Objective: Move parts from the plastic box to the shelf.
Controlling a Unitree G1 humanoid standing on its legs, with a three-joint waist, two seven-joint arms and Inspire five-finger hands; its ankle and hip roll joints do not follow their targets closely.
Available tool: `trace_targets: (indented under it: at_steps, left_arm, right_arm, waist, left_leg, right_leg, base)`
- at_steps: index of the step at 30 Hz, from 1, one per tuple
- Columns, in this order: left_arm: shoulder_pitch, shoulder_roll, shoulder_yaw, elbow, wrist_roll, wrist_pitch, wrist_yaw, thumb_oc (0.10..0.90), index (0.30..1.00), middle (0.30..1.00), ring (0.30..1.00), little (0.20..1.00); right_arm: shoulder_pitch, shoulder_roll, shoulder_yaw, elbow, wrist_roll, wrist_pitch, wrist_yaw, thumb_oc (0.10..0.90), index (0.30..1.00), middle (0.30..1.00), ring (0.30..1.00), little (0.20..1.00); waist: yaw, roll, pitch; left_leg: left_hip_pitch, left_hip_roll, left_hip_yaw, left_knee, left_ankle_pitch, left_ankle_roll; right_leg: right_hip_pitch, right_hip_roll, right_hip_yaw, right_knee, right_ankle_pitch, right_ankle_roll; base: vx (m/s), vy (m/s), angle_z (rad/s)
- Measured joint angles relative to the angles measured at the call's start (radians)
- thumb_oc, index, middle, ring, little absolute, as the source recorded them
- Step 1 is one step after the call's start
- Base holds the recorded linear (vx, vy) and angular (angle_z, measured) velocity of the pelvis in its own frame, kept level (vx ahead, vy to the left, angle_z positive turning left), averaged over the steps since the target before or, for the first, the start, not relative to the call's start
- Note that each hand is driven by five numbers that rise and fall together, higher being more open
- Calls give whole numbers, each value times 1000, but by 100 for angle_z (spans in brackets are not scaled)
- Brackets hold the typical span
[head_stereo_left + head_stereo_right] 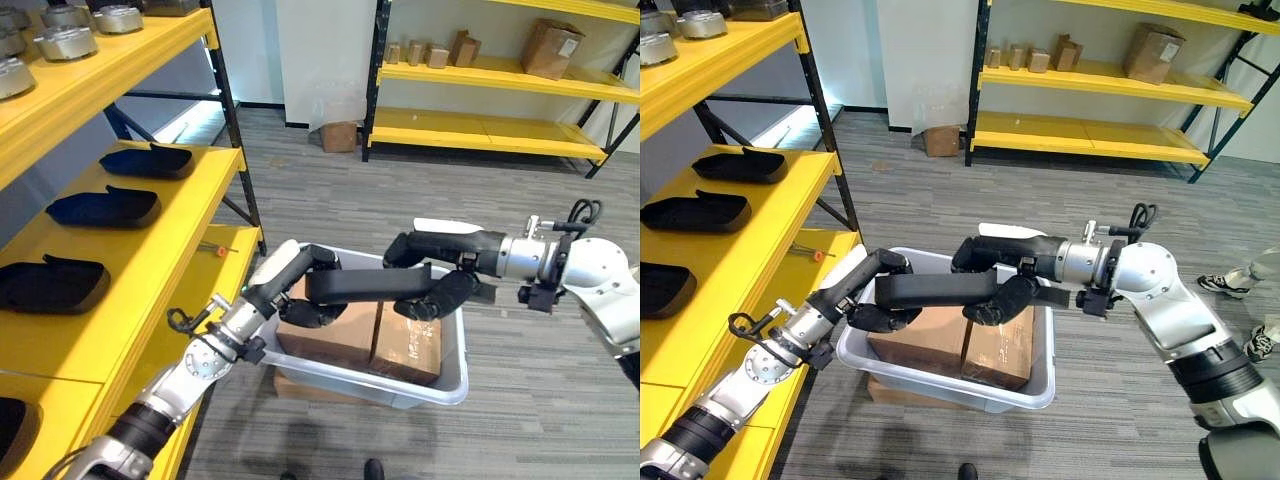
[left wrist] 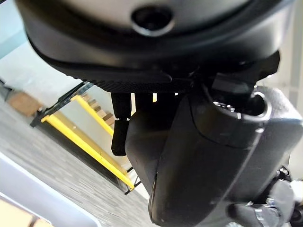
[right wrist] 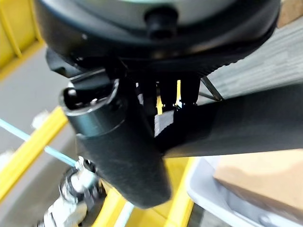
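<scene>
Midway through one transfer: long black part [image 1: 375, 285] lifted just above the grey plastic box [image 1: 455, 375], left hand [image 1: 312, 300] and right hand [image 1: 440, 290] each curled round an end, several alike already on the yellow shelf [image 1: 150, 250], placing still to do.

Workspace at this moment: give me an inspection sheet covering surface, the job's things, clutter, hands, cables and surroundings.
Surface: grey plank floor; the plastic box stands on a cardboard box beside the yellow shelf.
Job's things: a long black part is held level above the box between both hands; more black parts lie on the shelf.
Clutter: cardboard boxes inside the plastic box; a small orange-tipped tool on the shelf.
Hands: left hand and right hand each curled round one end of the part.
Cables: black loops at both wrists.
Surroundings: a far yellow rack with cartons; metal parts on the upper shelf; a person's shoes at the right edge.
</scene>
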Motion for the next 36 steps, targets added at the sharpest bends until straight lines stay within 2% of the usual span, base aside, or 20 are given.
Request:
trace_targets:
  at_steps: [6, 7, 14, 21, 25, 31, 33, 36]
  left_arm:
    - [22, -4, 0, -33, 0, 0, -26, 400, 300, 300, 300, 300]
    - [37, -9, 0, -50, -8, 0, -36, 400, 300, 300, 300, 300]
    - [68, -31, 18, -81, -37, 0, -46, 400, 300, 300, 300, 300]
    - [116, -32, 63, -86, -37, 21, -47, 400, 300, 300, 300, 300]
    - [131, -36, 91, -90, -36, 41, -45, 400, 300, 300, 300, 300]
    - [136, -35, 99, -105, -28, 49, -31, 400, 300, 300, 300, 300]
    - [144, -35, 99, -105, -15, 55, -14, 400, 300, 300, 300, 300]
    - [154, -28, 124, -104, 63, 59, 28, 400, 300, 300, 300, 300]
  right_arm:
    - [7, 10, -6, -10, -4, 38, -68, 900, 1000, 1000, 1000, 1000]
    - [40, 10, -36, -41, -40, 51, -98, 900, 1000, 1000, 1000, 1000]
    - [82, 10, -60, -90, -110, 91, -156, 900, 1000, 1000, 1000, 1000]
    - [94, 10, -100, -135, -153, 94, -232, 900, 1000, 1000, 1000, 1000]
    - [121, 47, -139, -241, -155, 84, -258, 900, 1000, 1000, 1000, 1000]
    - [125, 57, -145, -243, -154, 66, -281, 900, 1000, 1000, 1000, 1000]
    - [138, 58, -158, -242, -146, 49, -314, 900, 1000, 1000, 1000, 1000]
    - [191, 106, -217, -236, -115, -6, -431, 900, 1000, 1000, 1000, 1000]
  waist:
    - [-1, 0, 0]
    - [0, 0, 0]
    - [-7, 0, 0]
    - [-2, 6, 4]
    - [0, 27, 16]
    - [3, 28, 16]
    - [2, 28, 16]
    - [4, 30, 16]
  left_leg:
    - [-1, -1, 0, 0, 0, 0]
    - [-2, -1, -1, 0, 0, 0]
    - [-2, -1, 2, 0, -1, 0]
    - [-3, -1, 1, 0, -1, 1]
    - [-3, -1, -1, 0, -1, 1]
    - [-4, 0, -3, 0, -1, 1]
    - [-4, 0, -3, 0, -1, 1]
    - [-4, 0, -4, 0, -1, 1]
  right_leg:
    - [0, -1, -1, 0, 0, 0]
    - [-1, -1, -1, 0, -1, 1]
    - [-2, -1, 2, -2, -1, 1]
    - [-2, -3, -4, -7, -5, 4]
    - [-1, -3, -7, -7, -6, 2]
    - [0, -3, -11, -7, -7, 1]
    - [0, -3, -11, -7, -8, 1]
    - [0, -3, -14, -7, -9, 0]
  base:
    - [0, 0, 0]
    - [0, 0, 0]
    - [0, 0, 0]
    - [-1, -7, 1]
    - [-4, -26, 2]
    - [7, -34, 1]
    - [4, -24, 0]
    - [3, -48, 1]
